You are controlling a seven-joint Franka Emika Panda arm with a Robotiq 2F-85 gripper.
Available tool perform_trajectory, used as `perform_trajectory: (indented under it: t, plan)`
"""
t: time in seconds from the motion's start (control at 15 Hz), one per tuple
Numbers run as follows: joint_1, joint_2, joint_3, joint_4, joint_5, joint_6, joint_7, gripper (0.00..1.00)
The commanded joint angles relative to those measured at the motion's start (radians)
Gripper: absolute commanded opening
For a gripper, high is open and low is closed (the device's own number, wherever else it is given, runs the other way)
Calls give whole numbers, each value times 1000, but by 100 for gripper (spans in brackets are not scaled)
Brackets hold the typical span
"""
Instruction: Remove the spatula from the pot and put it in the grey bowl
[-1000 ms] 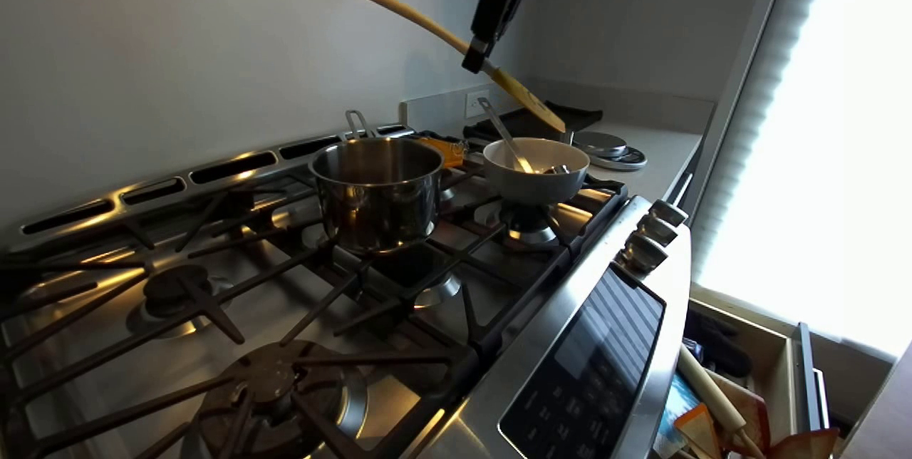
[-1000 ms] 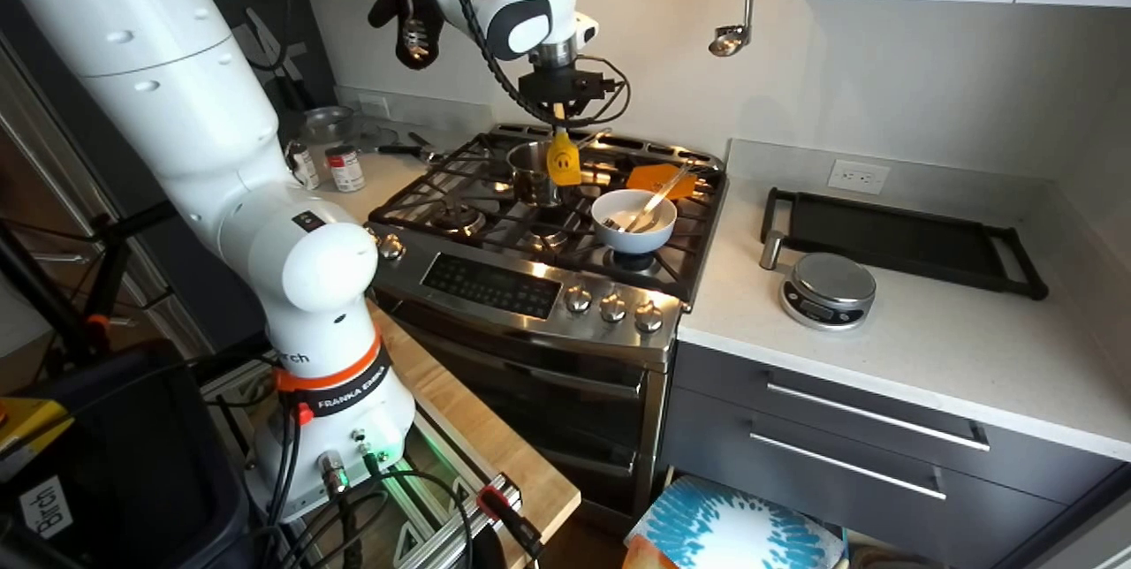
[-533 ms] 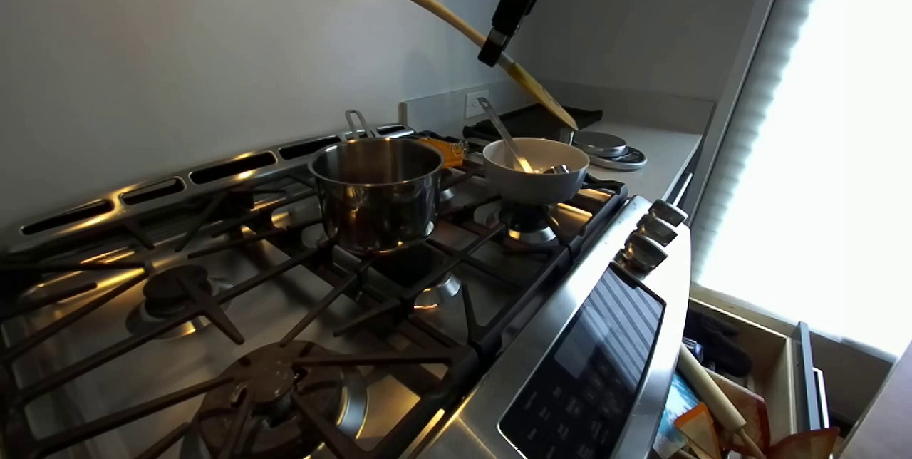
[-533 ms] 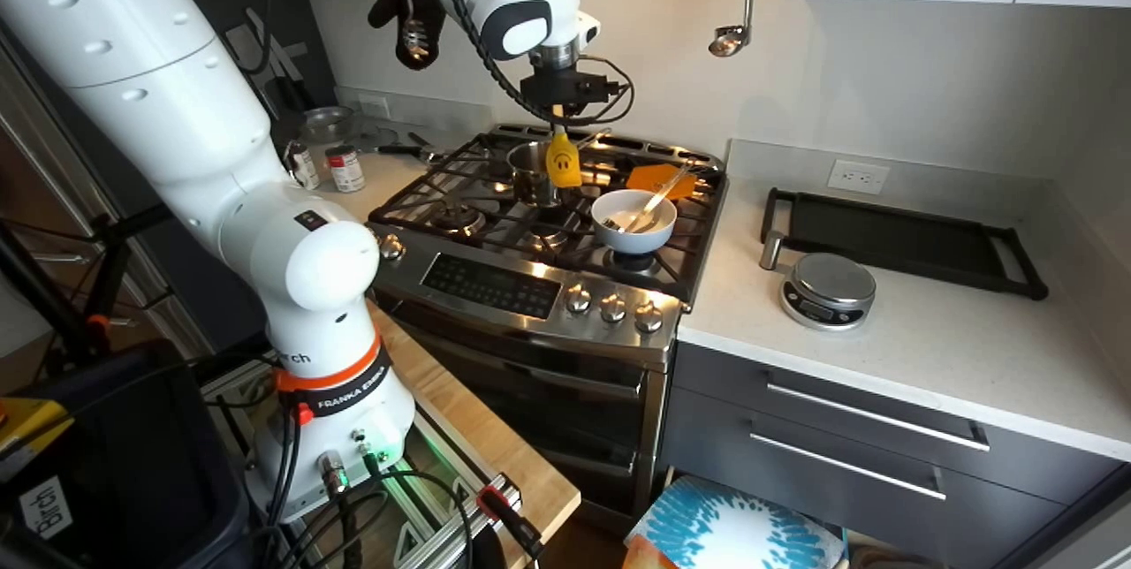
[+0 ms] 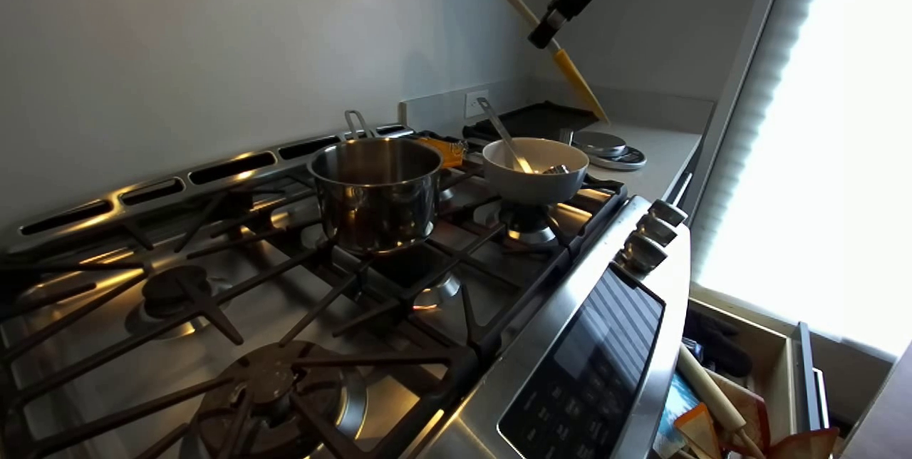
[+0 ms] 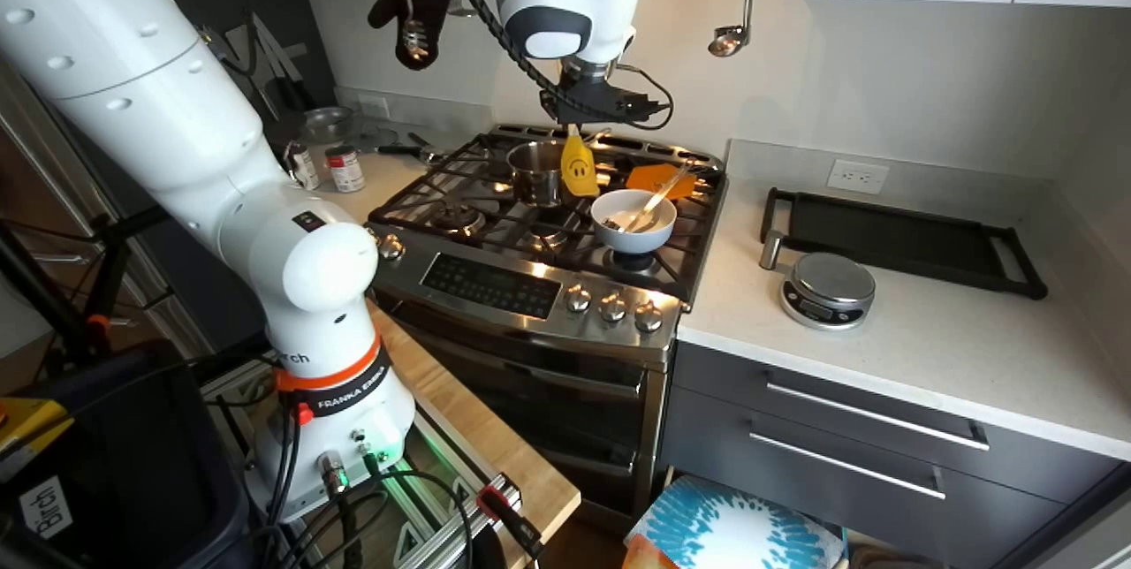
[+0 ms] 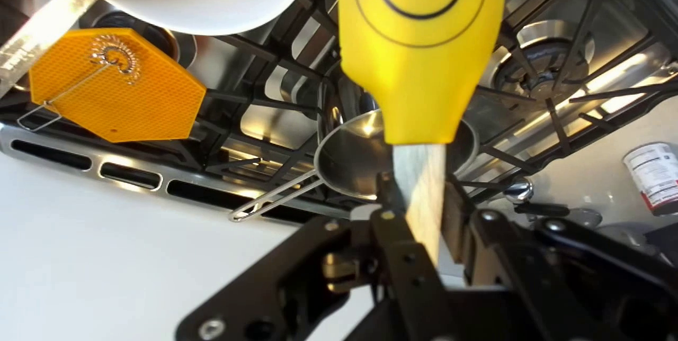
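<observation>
At the upper left of the wrist view, below my gripper (image 7: 421, 198) and off to one side, sits the grey bowl (image 7: 228, 10), where this should end. A metal utensil (image 7: 58, 18) leans out of it; I should come in beside that handle without catching it. Next to it, beneath me, lies an orange mat (image 7: 137, 108) with a whisk (image 7: 79, 86) on it. Then comes the pot (image 7: 349, 155), well below me. Then, in my grip, the spatula (image 7: 424, 81): I'm narrowed on its shaft just above the yellow blade, holding it in the air, clear of the pot. I judge this to be the carry. Much of the handle runs out beyond my grip, so it may swing or tip the bowl at release; better to bring the blade over the bowl's middle, lower it to the bottom, lean the handle on the rim, and only then spread.

In an exterior view my arm (image 6: 327, 260) stands left of the gripper and reaches over the stove (image 6: 495, 286); in an exterior view the gripper slants, blade hanging below it, handle slanting up toward the wall (image 5: 178, 38).
</observation>
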Motion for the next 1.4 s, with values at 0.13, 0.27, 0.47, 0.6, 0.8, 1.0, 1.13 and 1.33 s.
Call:
perform_trajectory:
  t: [0.13,0.27,0.47,0.6,0.8,1.0,1.13,1.33]
  plan:
    - [-36,6,24,6,30,8,-40,6]
    - [-47,12,13,15,40,18,-89,6]
    - [-56,22,-5,21,112,33,-198,6]
    - [-57,42,-19,38,225,10,-309,6]
    - [-84,78,-14,63,345,-4,-430,6]
    - [-118,68,24,49,341,13,-407,22]
    - [-131,87,23,60,357,9,-425,22]
    - [-134,110,24,78,386,25,-456,6]
